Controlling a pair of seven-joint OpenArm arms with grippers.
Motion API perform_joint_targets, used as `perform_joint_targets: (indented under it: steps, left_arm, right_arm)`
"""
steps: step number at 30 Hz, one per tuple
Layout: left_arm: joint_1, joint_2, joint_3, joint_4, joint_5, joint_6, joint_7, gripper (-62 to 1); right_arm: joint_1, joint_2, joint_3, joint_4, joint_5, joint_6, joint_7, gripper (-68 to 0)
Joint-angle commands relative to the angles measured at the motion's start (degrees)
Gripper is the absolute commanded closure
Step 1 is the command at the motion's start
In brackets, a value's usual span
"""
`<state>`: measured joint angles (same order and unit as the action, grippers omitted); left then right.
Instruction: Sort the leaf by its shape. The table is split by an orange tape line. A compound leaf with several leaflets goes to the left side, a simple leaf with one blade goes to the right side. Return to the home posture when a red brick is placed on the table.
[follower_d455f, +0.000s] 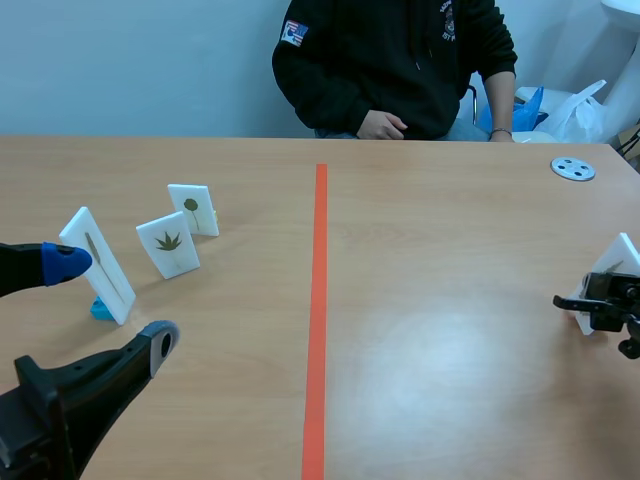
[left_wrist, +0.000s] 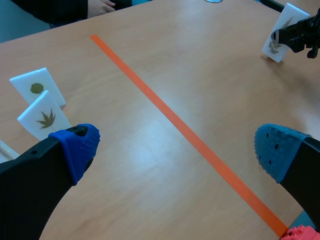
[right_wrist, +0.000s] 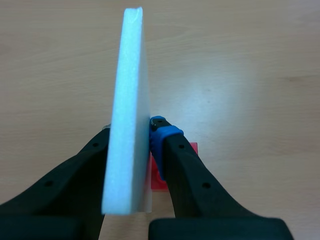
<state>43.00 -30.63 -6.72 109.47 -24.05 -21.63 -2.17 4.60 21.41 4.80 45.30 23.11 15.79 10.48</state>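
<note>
**Leaf card gripped at the right edge**

The right end effector (right_wrist: 131, 131) is clamped on an upright white leaf card (right_wrist: 131, 100) near the table's (follower_d455f: 450, 300) right edge, well right of the orange tape line (follower_d455f: 318, 300). The left end effector (left_wrist: 177, 147) hangs with fingers apart over the near-left corner, beside three standing cards (follower_d455f: 168, 243).

card (follower_d455f: 168, 243) white, green leaf print | tape line (follower_d455f: 318, 300) orange | table (follower_d455f: 450, 300) tan wood | pincer pads (left_wrist: 80, 145) blue, dotted
</note>
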Motion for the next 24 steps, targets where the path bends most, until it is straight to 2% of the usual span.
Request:
perform_joint_targets:
  steps: [1,4,6,11,17,19,24]
  left_arm:
    - [-0.02,0.28,-0.11,0.83,-0.37,-0.15,-0.98,-62.3]
    - [-0.02,0.28,-0.11,0.83,-0.37,-0.15,-0.98,-62.3]
    - [-0.02,0.28,-0.11,0.83,-0.37,-0.15,-0.98,-62.3]
    - [-0.02,0.28,-0.11,0.83,-0.37,-0.15,-0.98,-62.3]
    - [-0.02,0.28,-0.11,0.83,-0.37,-0.15,-0.98,-62.3]
    - [-0.02,0.31,-0.11,0.83,-0.37,-0.15,-0.98,-62.3]
    - [-0.02,0.28,-0.11,0.83,-0.37,-0.15,-0.98,-62.3]
  right_arm:
    - [1.11,0.94,0.02,0.85,0.20,0.00,0.87,-4.6]
    - [1.09,0.94,0.02,0.85,0.20,0.02,0.81,-9.9]
    - [1.09,0.96,0.02,0.85,0.20,0.02,0.83,-15.7]
    - [1.11,0.96,0.02,0.85,0.20,0.04,2.01,-41.1]
    - [0.98,1.46,0.11,1.51,0.46,0.70,3.43,-62.8]
    - [0.59,1.99,0.13,2.75,0.85,1.79,3.19,-67.5]
    - [-2.93,3.69,1.11,10.29,2.03,3.08,-0.66,-67.9]
